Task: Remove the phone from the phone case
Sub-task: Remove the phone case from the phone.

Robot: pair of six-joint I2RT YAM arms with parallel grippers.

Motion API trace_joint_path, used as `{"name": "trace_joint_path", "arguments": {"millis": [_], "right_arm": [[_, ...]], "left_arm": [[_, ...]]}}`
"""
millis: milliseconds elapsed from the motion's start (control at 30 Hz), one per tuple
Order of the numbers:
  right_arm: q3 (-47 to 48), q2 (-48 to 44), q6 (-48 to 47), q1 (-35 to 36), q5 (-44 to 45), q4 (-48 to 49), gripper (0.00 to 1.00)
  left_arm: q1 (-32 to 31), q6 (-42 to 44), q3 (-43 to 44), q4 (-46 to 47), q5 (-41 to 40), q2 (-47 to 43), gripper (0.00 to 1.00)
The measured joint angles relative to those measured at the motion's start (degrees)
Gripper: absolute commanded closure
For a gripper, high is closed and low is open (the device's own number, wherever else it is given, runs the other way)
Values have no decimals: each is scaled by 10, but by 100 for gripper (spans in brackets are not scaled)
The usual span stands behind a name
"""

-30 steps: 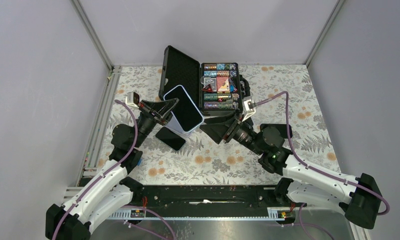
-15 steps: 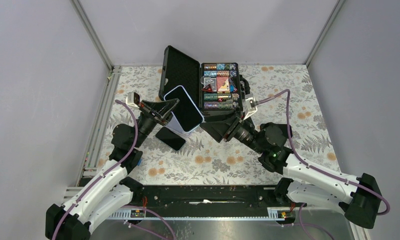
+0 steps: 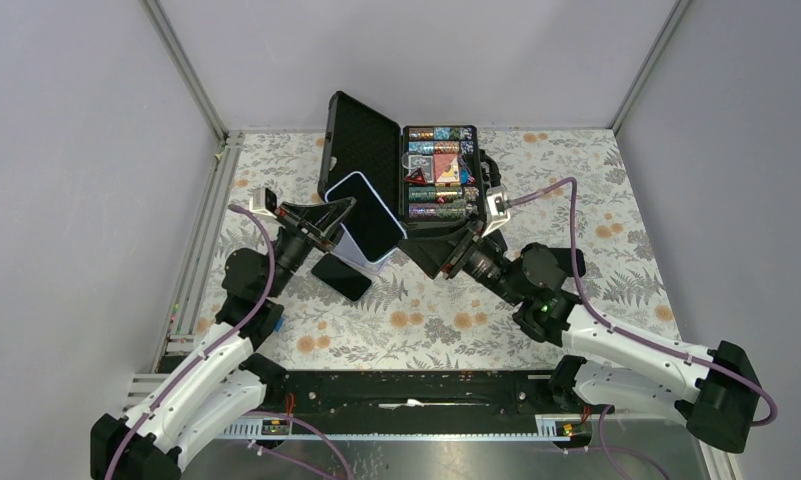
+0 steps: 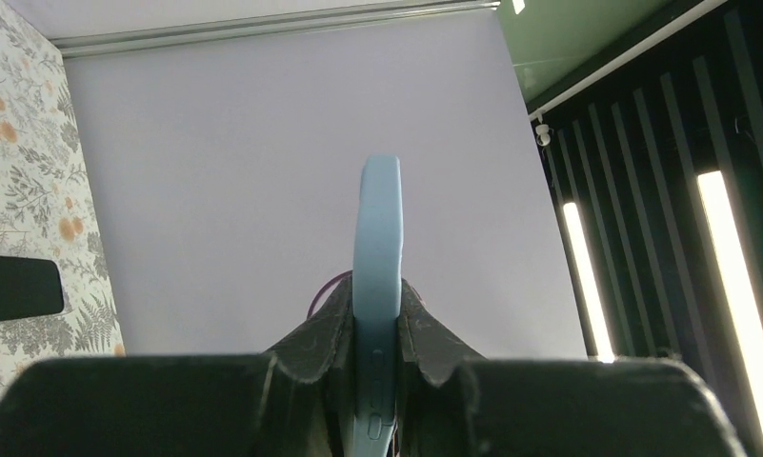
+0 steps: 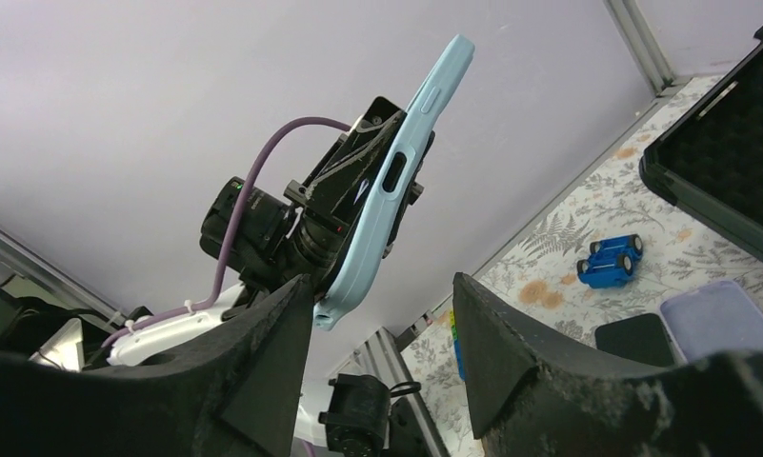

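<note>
Both tools hang above the floral-patterned bench (image 3: 596, 200): the left tool (image 4: 375, 324) pinches the light-blue rectangular phone case (image 5: 396, 181), black-screened phone (image 3: 371, 215) inside; the right tool (image 5: 382, 319) stands spread near its corner.

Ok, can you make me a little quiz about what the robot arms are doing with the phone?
1. True or false: the left gripper is shut on the blue-cased phone and holds it up off the table.
2. Pick one. The right gripper is: A) open with nothing in it, B) shut on the phone, C) shut with nothing in it.
3. Fill the gap: the black box at the back of the table has its lid ____.

Key: 1 true. 2 A. 3 open.
</note>
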Motion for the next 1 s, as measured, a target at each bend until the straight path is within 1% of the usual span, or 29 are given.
{"name": "trace_joint_path", "arguments": {"millis": [333,500,767,1000], "right_arm": [[-21,29,-80,0,-4,79,37],[-37,66,-113,-1,-6,140,36],[-77,130,-123,-14,-31,275,34],[-107,155,-126,-25,-43,358,29]], "left_arm": [[1,-44,-2,-39,-2,0,100],[4,-69,-12,-59,-8,-1,100],[7,-76,-21,-82,-15,-1,100],[6,-77,-21,-89,-10,0,100]]}}
